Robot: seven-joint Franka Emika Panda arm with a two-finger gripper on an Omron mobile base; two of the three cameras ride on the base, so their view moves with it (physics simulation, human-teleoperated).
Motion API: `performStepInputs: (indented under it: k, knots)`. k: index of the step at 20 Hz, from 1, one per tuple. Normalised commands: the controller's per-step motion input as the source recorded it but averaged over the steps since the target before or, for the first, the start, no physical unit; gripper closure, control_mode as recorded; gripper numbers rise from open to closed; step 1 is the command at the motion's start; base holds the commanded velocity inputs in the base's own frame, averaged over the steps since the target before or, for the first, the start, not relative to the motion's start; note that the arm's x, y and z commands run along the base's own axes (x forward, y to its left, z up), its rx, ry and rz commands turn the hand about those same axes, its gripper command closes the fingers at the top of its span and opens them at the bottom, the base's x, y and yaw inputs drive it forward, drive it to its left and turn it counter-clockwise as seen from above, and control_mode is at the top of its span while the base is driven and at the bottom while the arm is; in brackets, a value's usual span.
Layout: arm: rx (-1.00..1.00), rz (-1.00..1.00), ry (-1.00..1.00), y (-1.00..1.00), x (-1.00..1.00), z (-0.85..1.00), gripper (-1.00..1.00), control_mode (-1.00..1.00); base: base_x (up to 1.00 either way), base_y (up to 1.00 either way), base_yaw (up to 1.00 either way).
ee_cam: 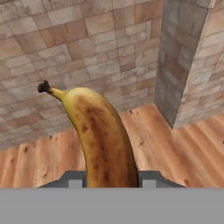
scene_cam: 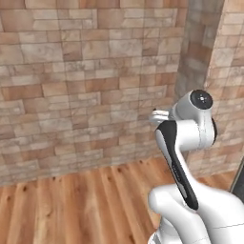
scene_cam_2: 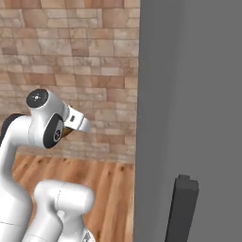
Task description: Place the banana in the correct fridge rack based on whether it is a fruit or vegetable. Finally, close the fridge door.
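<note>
A white robot arm stands in a simulated kitchen, facing a brick wall (scene_cam: 86, 71) above a wooden plank floor (scene_cam: 71, 205). In the hand view, the banana (ee_cam: 103, 135) rises straight up from between the gripper (ee_cam: 111, 179) fingers — yellow, heavily freckled with brown, its dark stem tip pointing up and to the left. The jaws are closed narrowly on the fruit's lower end, so the banana is held in the air, well apart from any shelf.

In the right base view, the fridge door (scene_cam_2: 189, 94) is a tall flat grey slab just to the arm's right, with a dark bar handle (scene_cam_2: 182, 208) low down. The fridge interior is hidden from here.

The step in hand appears to be carrying — the fruit is grasped but not yet delivered. The next move likely calls for swinging toward the fridge opening and reaching the rack meant for fruit.
</note>
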Motion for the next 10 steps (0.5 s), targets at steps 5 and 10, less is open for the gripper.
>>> performStepInputs:
  k: [5, 10]
  knots:
    - [0.0, 0.0, 0.0, 0.0, 0.0, 0.0, 1.0, 1.0, 0.55, 0.0, -0.46]
    - [0.0, 0.0, 0.0, 0.0, 0.0, 0.0, 1.0, 1.0, 0.5, 0.0, -0.52]
